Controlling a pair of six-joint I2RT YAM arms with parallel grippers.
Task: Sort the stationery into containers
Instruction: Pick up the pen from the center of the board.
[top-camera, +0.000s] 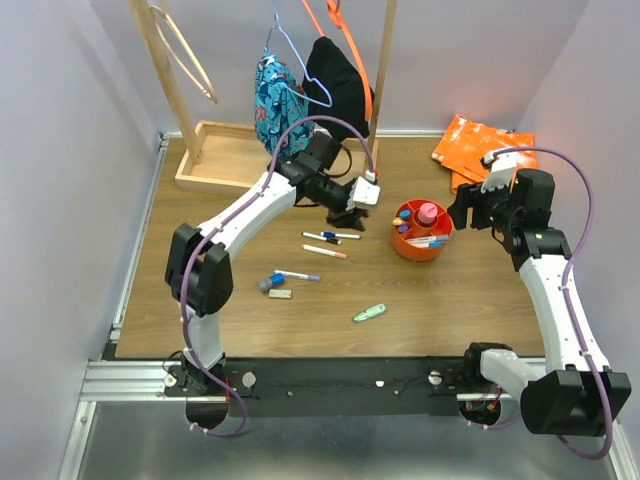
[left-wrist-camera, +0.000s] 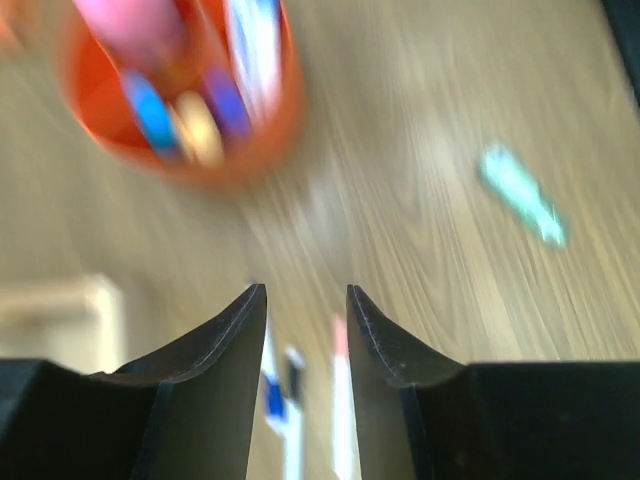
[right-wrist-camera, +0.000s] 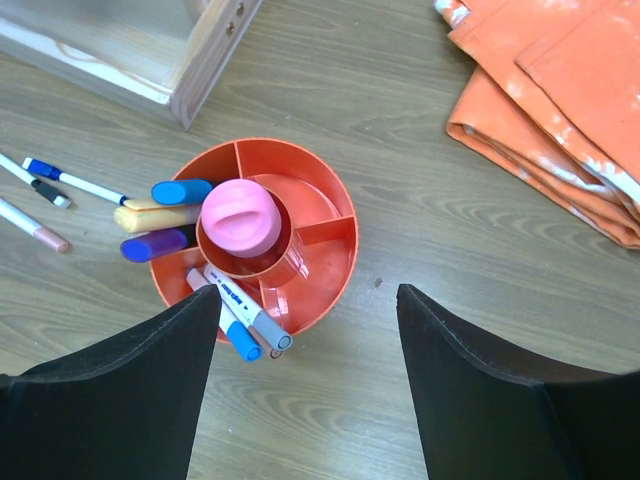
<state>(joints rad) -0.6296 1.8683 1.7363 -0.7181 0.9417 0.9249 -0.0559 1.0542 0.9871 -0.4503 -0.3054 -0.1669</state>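
Right wrist view gives you the cup's insides, which the top view barely shows. The orange cup (right-wrist-camera: 335, 200) has a pink highlighter (right-wrist-camera: 240, 218) upright in its centre well and blue, yellow and purple highlighters (right-wrist-camera: 150, 215) in the left compartment. A few capped pens (right-wrist-camera: 240, 320) poke out over the near rim. Your right fingers (right-wrist-camera: 140, 390) stand wide apart and empty, just right of the cup. Left wrist view is motion-blurred. Your left fingers (left-wrist-camera: 240, 330) are parted a little with nothing between them, over loose pens (left-wrist-camera: 340, 400), with the mint-green piece (left-wrist-camera: 520, 195) off right. Only the top view shows a blue-capped pen (top-camera: 298, 274) and small grey pieces (top-camera: 275, 290) near the left arm's elbow. Bare desk (top-camera: 450, 310) lies in front of the cup. The orange bag (top-camera: 480, 145) lies behind it and the wooden tray (top-camera: 215, 165) is back left. Wood-grain top, lilac walls (top-camera: 80, 100), clothes (top-camera: 335, 75) hanging at the back.
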